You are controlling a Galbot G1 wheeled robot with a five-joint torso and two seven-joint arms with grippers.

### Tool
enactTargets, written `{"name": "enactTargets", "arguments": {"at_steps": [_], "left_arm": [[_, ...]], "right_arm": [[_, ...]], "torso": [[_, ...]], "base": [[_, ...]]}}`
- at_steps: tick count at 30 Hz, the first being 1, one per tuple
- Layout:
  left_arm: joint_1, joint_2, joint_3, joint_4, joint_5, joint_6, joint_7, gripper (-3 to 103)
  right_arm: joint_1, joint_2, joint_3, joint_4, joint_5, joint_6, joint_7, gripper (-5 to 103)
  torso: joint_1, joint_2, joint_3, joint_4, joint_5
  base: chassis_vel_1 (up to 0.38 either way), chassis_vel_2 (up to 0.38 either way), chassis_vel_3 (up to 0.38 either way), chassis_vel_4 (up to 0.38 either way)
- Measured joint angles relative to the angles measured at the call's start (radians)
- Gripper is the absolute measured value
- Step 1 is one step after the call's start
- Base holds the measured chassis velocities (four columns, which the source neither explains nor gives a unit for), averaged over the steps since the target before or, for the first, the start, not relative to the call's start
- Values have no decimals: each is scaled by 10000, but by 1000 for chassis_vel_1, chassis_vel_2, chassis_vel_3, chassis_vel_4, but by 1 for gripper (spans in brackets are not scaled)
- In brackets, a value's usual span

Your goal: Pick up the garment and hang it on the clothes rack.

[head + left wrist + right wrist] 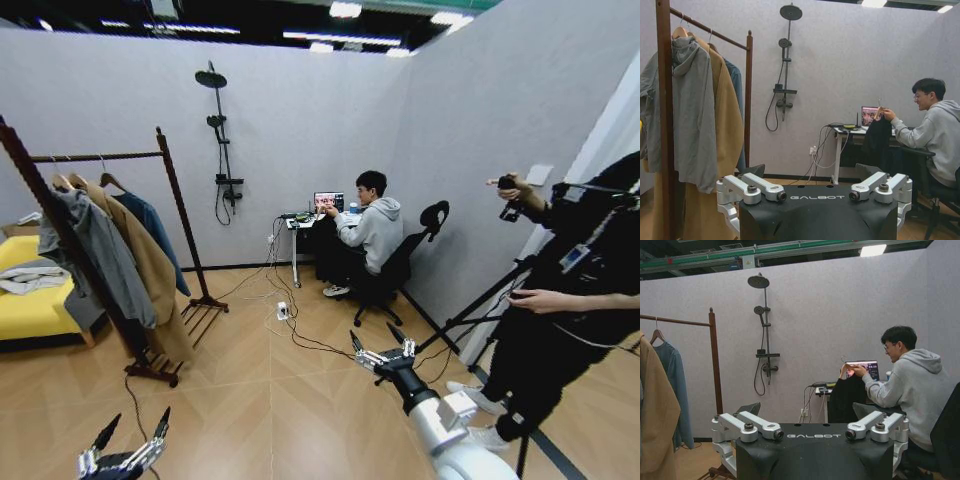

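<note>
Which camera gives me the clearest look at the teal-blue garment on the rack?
The right wrist view: the garment hangs unobstructed beside the tan coat. The head view shows only part of it behind the coat; the left wrist view shows a narrow strip.

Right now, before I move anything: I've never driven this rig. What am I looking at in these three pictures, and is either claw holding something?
You are seeing through a wheeled robot with two arms. The wide picture comes from its head and looks down at the wooden floor. The other two come from a camera on each wrist, looking out over that arm's own fingers.

The left gripper sits low on the robot's left, and the right gripper is stretched forward. Both are open and hold nothing.

To the left stands the clothes rack. A grey hooded jacket, a tan coat and a blue garment hang from its rail. Cables lie on the floor.
</note>
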Motion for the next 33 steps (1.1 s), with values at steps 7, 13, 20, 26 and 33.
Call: {"name": "enactTargets", "arguments": {"at_steps": [7, 13, 20, 26, 33], "left_arm": [[0, 0, 0, 0, 0, 0, 0, 100], [0, 0, 0, 1, 0, 0, -1, 100], [0, 0, 0, 0, 0, 0, 1, 100], [0, 0, 0, 0, 0, 0, 0, 100], [0, 0, 0, 0, 0, 0, 0, 100]], "right_arm": [[-90, 111, 239, -247, 421, -27, -171, 100], [-325, 120, 475, -457, 425, -139, -191, 100], [-1360, 574, 1355, -372, -497, 143, -952, 100], [-1533, 756, 1886, -384, -152, 439, -888, 100], [-1652, 906, 2139, -295, -75, 502, -890, 100]], "torso": [[0, 0, 0, 0, 0], [1, -1, 0, 1, 1], [-1, 1, -1, -2, -1], [0, 1, -1, 0, 0], [0, 1, -1, 0, 0]], "base": [[0, 0, 0, 0], [0, 0, 0, 0], [0, 0, 0, 0], [0, 0, 0, 0], [0, 0, 0, 0]]}}
